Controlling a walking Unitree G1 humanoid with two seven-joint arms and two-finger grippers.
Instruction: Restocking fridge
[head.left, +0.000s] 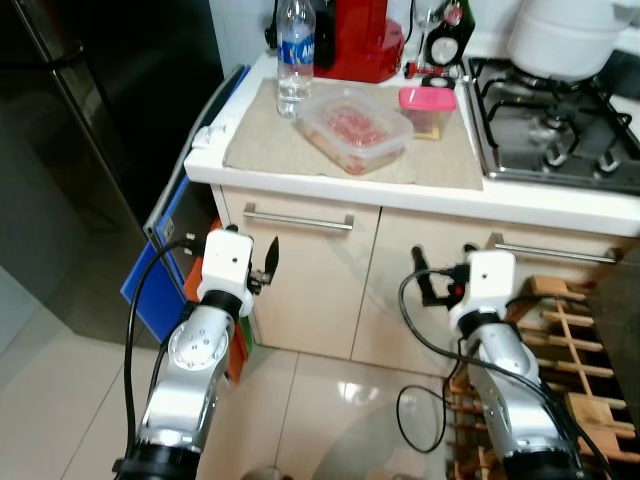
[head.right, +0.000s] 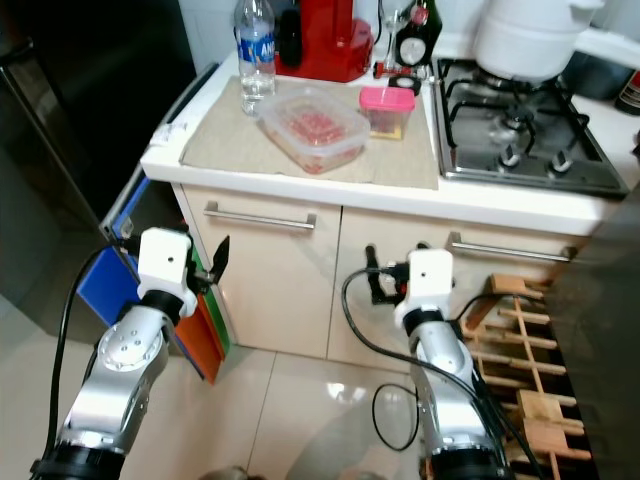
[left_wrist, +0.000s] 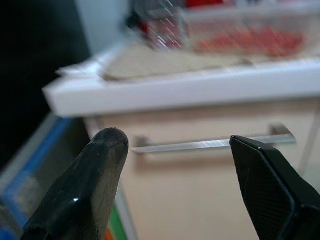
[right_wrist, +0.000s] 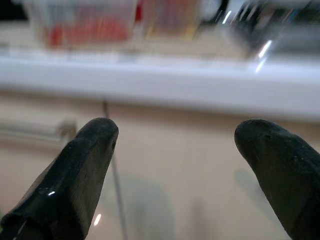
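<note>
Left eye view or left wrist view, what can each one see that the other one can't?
Left eye view: the stove with the white pot, the wooden rack and the right gripper, open, low before the cupboards. Left wrist view: a close look along the left gripper, its fingers spread apart with nothing between them. Both: the white counter edge, the metal drawer handle and the clear food box with something red inside.

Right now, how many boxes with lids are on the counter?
2. A big clear box with red food sits mid-mat; a small pink-lidded box stands just behind it toward the stove. More may hide behind the bottle.
</note>
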